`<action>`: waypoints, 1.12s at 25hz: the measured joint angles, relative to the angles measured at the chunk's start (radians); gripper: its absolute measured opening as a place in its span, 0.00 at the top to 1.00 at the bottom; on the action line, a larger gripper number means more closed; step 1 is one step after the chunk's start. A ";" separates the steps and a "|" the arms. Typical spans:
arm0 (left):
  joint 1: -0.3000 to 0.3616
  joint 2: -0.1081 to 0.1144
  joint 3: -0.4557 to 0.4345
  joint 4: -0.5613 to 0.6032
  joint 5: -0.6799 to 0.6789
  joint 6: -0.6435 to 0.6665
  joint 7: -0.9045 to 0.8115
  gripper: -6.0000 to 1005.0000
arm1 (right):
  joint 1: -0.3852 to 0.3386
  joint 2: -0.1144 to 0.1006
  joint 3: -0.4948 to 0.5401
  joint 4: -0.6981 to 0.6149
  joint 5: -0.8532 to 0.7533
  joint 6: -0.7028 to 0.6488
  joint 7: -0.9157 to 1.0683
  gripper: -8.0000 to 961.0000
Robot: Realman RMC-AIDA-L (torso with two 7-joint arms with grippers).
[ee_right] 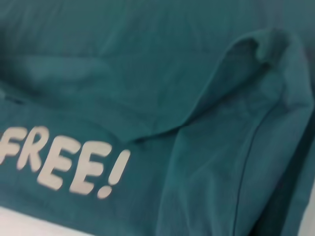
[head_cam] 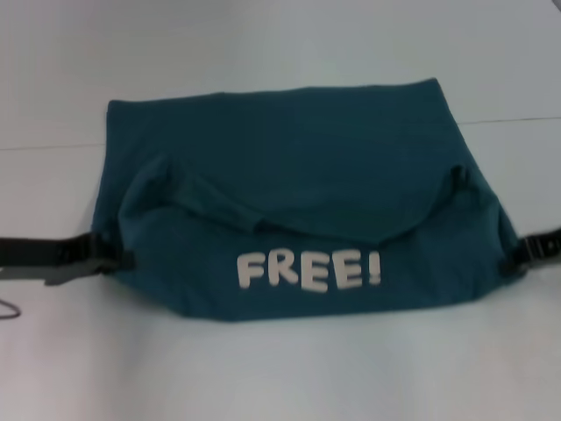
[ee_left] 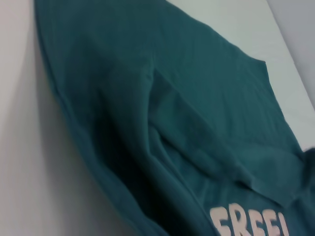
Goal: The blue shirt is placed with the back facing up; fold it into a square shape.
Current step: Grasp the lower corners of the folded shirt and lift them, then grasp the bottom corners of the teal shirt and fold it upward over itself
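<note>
The blue shirt lies on the white table, partly folded. Its near part is turned over the back, so the white "FREE!" lettering faces up along the front edge. The plain back shows behind that flap. My left gripper is low at the shirt's left edge, level with the fold and touching the cloth. At the shirt's right edge, at the same height, is my right gripper. The left wrist view shows the creased shirt with part of the lettering. The right wrist view shows the shirt, its lettering and a rounded fold.
The white table spreads on all sides of the shirt, with a thin seam line running across beneath it. A small thin wire-like loop lies at the far left edge of the head view.
</note>
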 joint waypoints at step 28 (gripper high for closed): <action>0.099 0.010 -0.161 0.153 0.281 0.489 0.092 0.96 | -0.163 -0.047 0.147 -0.001 0.018 -0.368 -0.131 0.96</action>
